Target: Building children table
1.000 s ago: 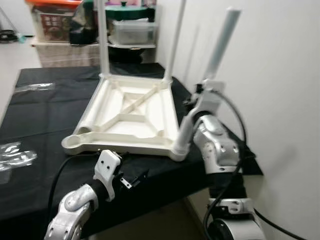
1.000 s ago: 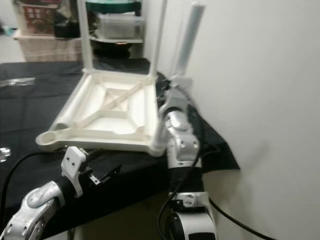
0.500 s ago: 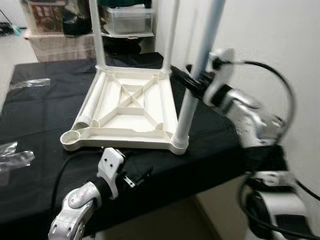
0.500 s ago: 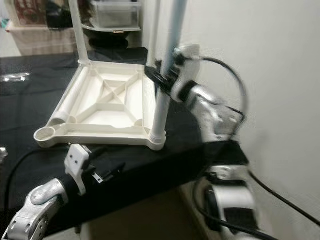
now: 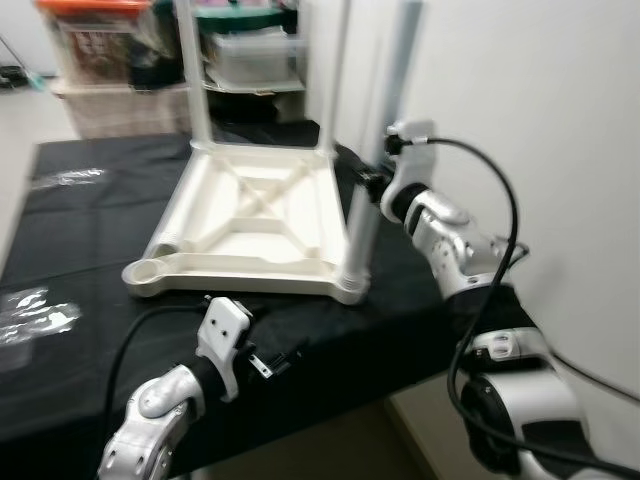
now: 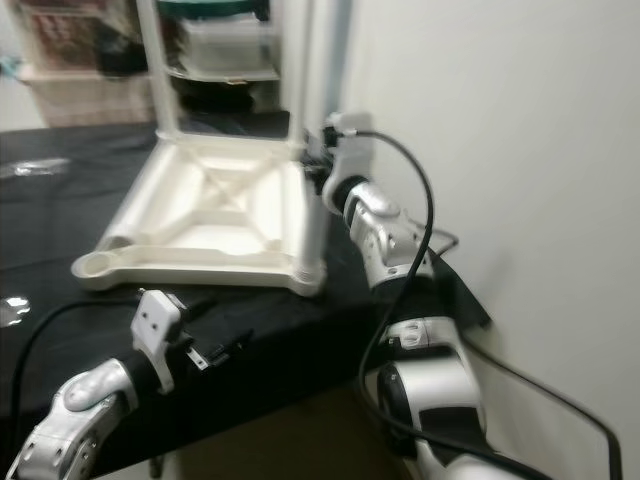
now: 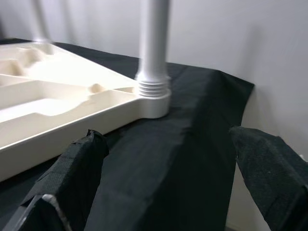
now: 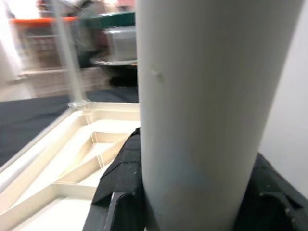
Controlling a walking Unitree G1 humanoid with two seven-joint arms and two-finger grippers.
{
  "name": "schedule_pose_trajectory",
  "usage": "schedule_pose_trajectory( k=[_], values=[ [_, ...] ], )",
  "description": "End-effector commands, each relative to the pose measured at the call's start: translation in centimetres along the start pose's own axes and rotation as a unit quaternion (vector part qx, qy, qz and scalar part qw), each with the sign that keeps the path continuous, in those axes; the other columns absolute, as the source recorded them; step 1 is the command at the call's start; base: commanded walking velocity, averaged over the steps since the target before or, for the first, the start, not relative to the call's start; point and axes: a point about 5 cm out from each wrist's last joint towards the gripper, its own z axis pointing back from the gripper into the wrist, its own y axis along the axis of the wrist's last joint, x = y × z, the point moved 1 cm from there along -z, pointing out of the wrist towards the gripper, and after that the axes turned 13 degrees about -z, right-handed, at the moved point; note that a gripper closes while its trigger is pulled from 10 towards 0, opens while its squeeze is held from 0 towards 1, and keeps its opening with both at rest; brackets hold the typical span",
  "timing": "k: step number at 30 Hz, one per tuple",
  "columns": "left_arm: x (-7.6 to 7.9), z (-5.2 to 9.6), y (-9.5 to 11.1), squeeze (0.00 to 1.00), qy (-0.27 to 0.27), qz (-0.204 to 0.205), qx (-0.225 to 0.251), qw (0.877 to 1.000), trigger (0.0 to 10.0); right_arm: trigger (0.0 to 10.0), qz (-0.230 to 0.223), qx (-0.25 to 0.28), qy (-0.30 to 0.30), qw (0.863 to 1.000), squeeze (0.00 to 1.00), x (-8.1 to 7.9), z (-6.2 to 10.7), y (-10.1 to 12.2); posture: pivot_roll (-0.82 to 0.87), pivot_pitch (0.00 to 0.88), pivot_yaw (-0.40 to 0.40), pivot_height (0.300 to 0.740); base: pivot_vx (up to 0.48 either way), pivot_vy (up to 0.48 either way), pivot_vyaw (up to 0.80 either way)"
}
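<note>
The right gripper (image 5: 372, 186) clasps a white leg (image 5: 378, 150) partway up its shaft, its black fingers (image 8: 120, 192) closed around the tube, which stands upright in the near right corner socket (image 7: 153, 98) of the upturned tabletop (image 5: 255, 225). The tabletop lies ribs-up on a black cloth (image 5: 80, 260) over a bench, close to the white wall (image 5: 540, 100). Two more legs (image 5: 197, 75) rise from its far corners; the near left socket (image 5: 148, 276) is still bare. The left gripper (image 5: 275, 362) hovers low at the bench's front edge, just short of the tabletop, its fingers (image 7: 72, 168) spread wide and holding nothing. Storage boxes (image 5: 105, 60) sit on shelves behind.

The step in hand appears to be seating the third leg. Thread rings show above the socket collar, so the leg may need further turning and downward pressure before release. The next move calls for a firm hold, the shaft kept plumb, and then a fourth leg for the bare corner.
</note>
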Motion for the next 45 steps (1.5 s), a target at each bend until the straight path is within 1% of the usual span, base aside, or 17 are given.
schedule_pose_trajectory(
  k=[1, 4, 5, 6, 7, 8, 9, 13, 14, 23, 28, 30, 31, 32, 37, 40, 45],
  values=[
    [0.1, 0.0, -0.1, 0.0, -0.006, 0.004, -0.005, 1.0, 10.0, 0.0, 0.0, -0.087, -0.111, 0.99, 0.0, 3.3, 1.2, -5.0, 0.07, 0.0, -0.107, 0.74, 0.0, 0.0, 0.0],
    [0.2, 0.0, -0.1, 0.0, -0.01, 0.006, -0.005, 1.0, 10.0, 0.0, -0.01, -0.101, -0.049, 0.994, 0.0, 0.4, 2.4, -6.0, 0.07, 0.0, -0.104, 0.74, 0.0, 0.0, 0.0],
    [0.2, 0.0, -0.1, 0.0, -0.011, 0.006, -0.006, 1.0, 10.0, 5.2, -0.005, -0.107, -0.029, 0.994, 0.0, -0.2, 2.4, -6.0, 0.06, 0.0, -0.102, 0.74, 0.0, 0.0, 0.0],
    [0.2, 0.0, -0.1, 0.0, -0.011, 0.006, -0.006, 1.0, 10.0, 5.2, -0.005, -0.107, -0.029, 0.994, 0.0, -0.2, 2.4, -6.0, 0.06, 0.0, -0.102, 0.74, 0.0, 0.0, 0.0],
    [0.1, 0.0, -0.2, 0.0, -0.011, 0.005, -0.006, 1.0, 10.0, 10.0, 0.007, -0.076, -0.003, 0.997, 0.1, -0.6, 2.2, -4.6, 0.06, 0.0, -0.102, 0.74, 0.0, 0.0, 0.0],
    [0.1, 0.0, -0.2, 0.0, -0.011, 0.005, -0.006, 1.0, 10.0, 10.0, 0.007, -0.076, -0.003, 0.997, 0.1, -0.6, 2.2, -4.6, 0.06, 0.0, -0.102, 0.74, 0.0, 0.0, 0.0],
    [0.1, 0.0, -0.2, 0.0, -0.011, 0.005, -0.007, 1.0, 10.0, 10.0, 0.011, -0.06, -0.003, 0.998, 1.0, -0.8, 2.1, -4.1, 0.06, 0.0, -0.102, 0.74, 0.0, 0.0, 0.0],
    [0.1, 0.0, -0.2, 0.0, -0.01, 0.007, -0.006, 1.0, 10.0, 10.0, 0.013, -0.022, 0.021, 0.999, 1.0, -0.4, 1.2, -1.0, 0.05, 0.0, -0.106, 0.74, 0.0, 0.0, 0.0],
    [0.2, 0.0, -0.2, 0.0, -0.011, 0.008, -0.006, 1.0, 10.0, 10.0, 0.007, -0.014, 0.078, 0.997, 0.0, -0.9, 0.8, 0.2, 0.05, 0.0, -0.101, 0.74, 0.0, 0.0, 0.0],
    [0.5, -0.4, -0.3, 0.0, -0.017, 0.01, -0.004, 1.0, 10.0, 10.0, 0.049, 0.005, 0.282, 0.958, 0.0, -2.4, 1.2, 2.4, 0.05, 0.0, -0.101, 0.74, 0.0, 0.0, 0.0],
    [0.3, -0.5, -0.1, 0.0, -0.015, 0.008, -0.001, 1.0, 10.0, 9.8, 0.124, -0.055, 0.43, 0.892, 0.0, -2.7, 2.8, 1.1, 0.06, 0.0, -0.108, 0.74, 0.0, 0.0, 0.0],
    [0.3, -0.2, -0.2, 0.0, -0.014, 0.007, -0.004, 1.0, 10.0, 2.9, 0.131, -0.081, 0.465, 0.872, 0.0, -2.5, 3.1, 0.3, 0.07, 0.0, -0.111, 0.74, 0.0, 0.0, 0.0],
    [0.3, -0.2, -0.2, 0.0, -0.014, 0.007, -0.004, 1.0, 10.0, 2.9, 0.131, -0.081, 0.465, 0.872, 0.0, -2.5, 3.1, 0.3, 0.07, 0.0, -0.111, 0.74, 0.0, 0.0, 0.0],
    [0.3, -0.1, -0.2, 0.0, -0.014, 0.007, -0.005, 1.0, 10.0, 0.0, 0.128, -0.088, 0.469, 0.869, 0.0, -2.5, 3.1, 0.0, 0.07, 0.0, -0.112, 0.74, 0.0, 0.0, 0.0],
    [0.3, -0.1, -0.2, 0.0, -0.014, 0.006, -0.006, 1.0, 10.0, 0.0, 0.13, -0.096, 0.411, 0.897, 0.0, -1.9, 1.8, -0.7, 0.07, 0.0, -0.111, 0.74, 0.0, 0.0, 0.0],
    [0.3, -0.2, -0.2, 0.0, -0.017, 0.007, -0.005, 1.0, 10.0, 0.0, 0.076, -0.077, 0.065, 0.992, 0.0, 2.3, -1.3, -1.8, 0.06, 0.0, -0.1, 0.74, 0.0, 0.0, 0.0],
    [0.4, -0.4, -0.2, 0.0, -0.02, 0.007, -0.004, 1.0, 10.0, 0.0, 0.026, -0.074, -0.048, 0.996, 0.0, 3.5, -0.5, -3.4, 0.06, 0.0, -0.1, 0.74, 0.0, 0.0, 0.0]
  ],
)
